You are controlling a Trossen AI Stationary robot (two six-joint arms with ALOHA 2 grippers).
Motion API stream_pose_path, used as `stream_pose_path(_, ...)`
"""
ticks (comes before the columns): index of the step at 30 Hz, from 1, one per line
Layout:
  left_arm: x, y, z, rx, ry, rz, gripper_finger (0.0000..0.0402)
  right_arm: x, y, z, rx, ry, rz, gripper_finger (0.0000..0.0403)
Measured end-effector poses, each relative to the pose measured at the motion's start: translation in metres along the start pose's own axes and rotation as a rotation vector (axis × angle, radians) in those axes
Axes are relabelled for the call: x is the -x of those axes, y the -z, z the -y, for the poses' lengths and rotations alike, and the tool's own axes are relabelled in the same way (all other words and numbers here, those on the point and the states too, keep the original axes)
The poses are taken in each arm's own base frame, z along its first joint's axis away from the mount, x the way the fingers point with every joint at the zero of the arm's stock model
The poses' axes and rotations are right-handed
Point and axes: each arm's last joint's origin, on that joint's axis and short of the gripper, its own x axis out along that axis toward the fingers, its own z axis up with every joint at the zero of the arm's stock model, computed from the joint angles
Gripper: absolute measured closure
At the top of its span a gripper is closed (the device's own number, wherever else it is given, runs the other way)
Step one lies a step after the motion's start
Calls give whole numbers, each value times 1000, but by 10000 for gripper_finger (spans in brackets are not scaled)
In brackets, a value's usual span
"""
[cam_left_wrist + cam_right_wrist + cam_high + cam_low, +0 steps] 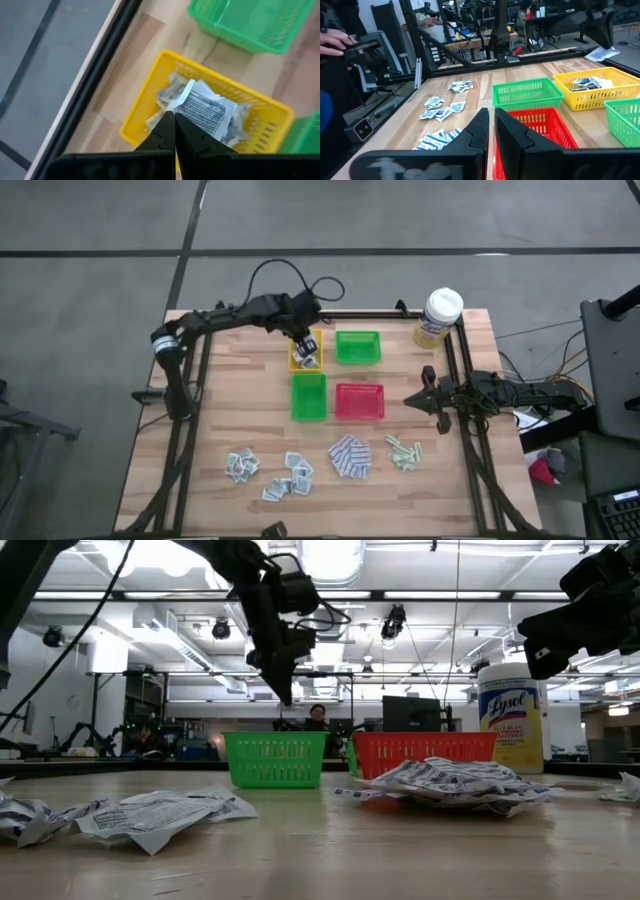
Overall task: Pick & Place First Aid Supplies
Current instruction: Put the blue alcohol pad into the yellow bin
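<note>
My left gripper [175, 119] hangs over the yellow tray [293, 362] at the table's far side, shut on a white-grey printed sachet [206, 113]. The right wrist view shows that sachet [602, 53] in the air above the yellow tray [600, 95]. A few more sachets [169, 91] lie in the tray. Other first aid supplies rest flat on the near part of the table: white-grey sachets [241, 465], blue-and-white pads [349, 456] and pale green strips [403, 451]. My right gripper [490, 131] waits level at the table's right edge, shut and touching nothing. My left gripper pinches the sachet by one edge [184, 106] between its two fingertips. The fingers slant down from the table's left side. The sachet hangs below and beyond the fingertips, clear of the tray's rim.
Two green trays [358, 347] [309, 397] and a red tray [359, 401] stand next to the yellow one. A yellow canister with a white lid [438, 317] stands at the far right corner. A person shows in the room beyond the table.
</note>
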Motion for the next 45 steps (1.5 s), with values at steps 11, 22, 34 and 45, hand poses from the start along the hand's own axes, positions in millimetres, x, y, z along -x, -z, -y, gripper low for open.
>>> stream_pose_path(11, -33, 1, -13, 19, 59, -52, 401, 0, 0, 0, 0, 0, 0, 374)
stream_pose_path(22, -66, 6, -8, 19, 128, -120, 401, 0, 0, 0, 0, 1, 0, 374)
stream_pose_path(34, -66, 4, -11, 2, 97, -103, 397, 0, 0, 0, 0, 0, 0, 374)
stream_pose_path(45, -57, -2, -16, -28, 53, -57, 253, 0, 0, 0, 0, 0, 0, 374)
